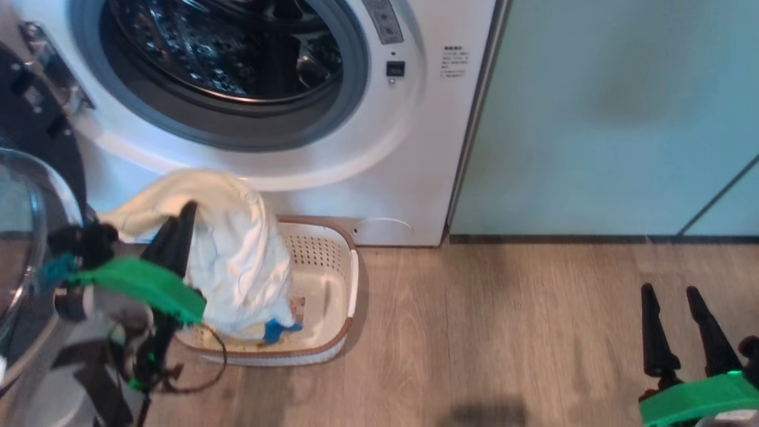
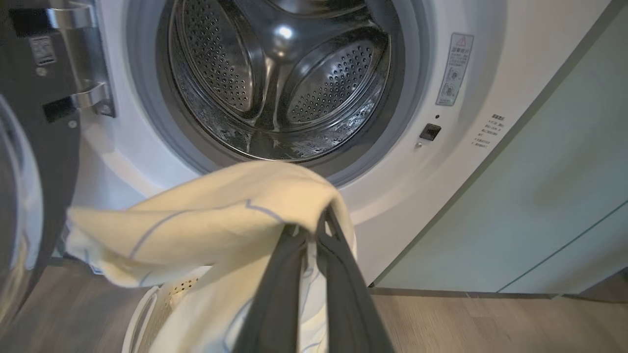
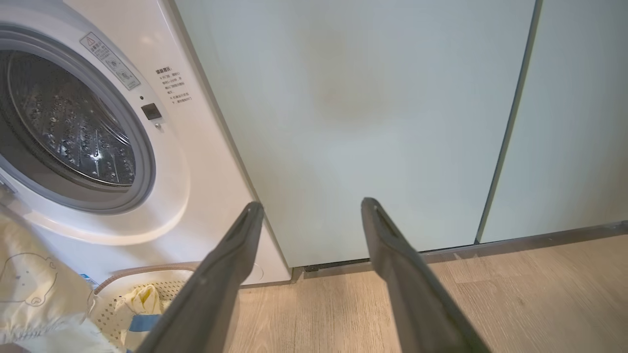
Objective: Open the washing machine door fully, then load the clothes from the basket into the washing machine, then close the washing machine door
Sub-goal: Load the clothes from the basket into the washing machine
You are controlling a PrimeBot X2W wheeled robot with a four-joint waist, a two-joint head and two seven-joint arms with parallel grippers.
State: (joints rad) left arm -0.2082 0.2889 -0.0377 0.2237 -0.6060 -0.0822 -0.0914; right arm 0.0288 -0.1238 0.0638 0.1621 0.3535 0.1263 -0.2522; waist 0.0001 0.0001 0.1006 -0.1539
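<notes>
The washing machine (image 1: 379,166) fills the upper left of the head view with its drum mouth (image 2: 279,78) bare and wide, so there is good room to enter, yet the lower lip of the grey ring (image 2: 142,98) sits just above the lifted cloth, and a low pass would likely smear the garment against it and leave it draped outside. The washing machine door (image 1: 26,178) stands open at the left edge, its glass bowl close beside the left arm (image 1: 65,362); a leftward swing could knock it. The floor (image 1: 504,332) at lower right lies open. The clothes (image 1: 237,249) hang at centre left from the left gripper (image 2: 314,226), whose fingers are pressed together pinching a fold, the tail trailing into the basket (image 1: 353,284) below the washer; a shallow pinch might slip, or the tail could drag the basket. The right gripper (image 1: 670,293) sits at lower right, fingers spread, holding nothing
</notes>
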